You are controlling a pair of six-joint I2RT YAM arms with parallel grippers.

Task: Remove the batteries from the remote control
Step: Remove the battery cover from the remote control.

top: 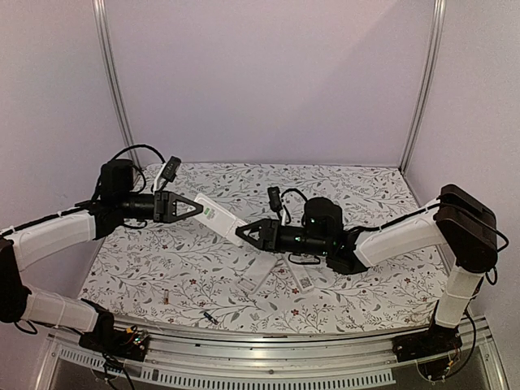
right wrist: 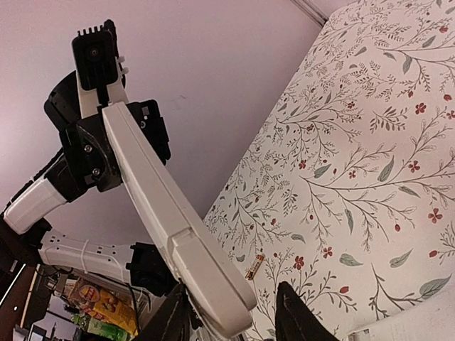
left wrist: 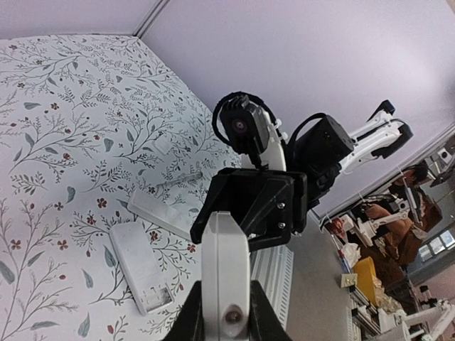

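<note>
Near the front edge of the tabletop (top: pixel 366 284) we see a red-orange battery (top: pixel 162 298) and a dark battery (top: pixel 210 317), apart. Above, the left jaws clench the white remote (top: pixel 218 215). The right jaws straddle its other end, grip unclear. White pieces (top: pixel 302 280) lie beneath.

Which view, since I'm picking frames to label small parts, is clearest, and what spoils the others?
Top external is clearest: even soft light, faint shadows, though the loose battery is a speck. Left wrist: wide-angle stretch, the remote looming large. Right wrist: steeply tilted, the remote filling the foreground; no glare.
</note>
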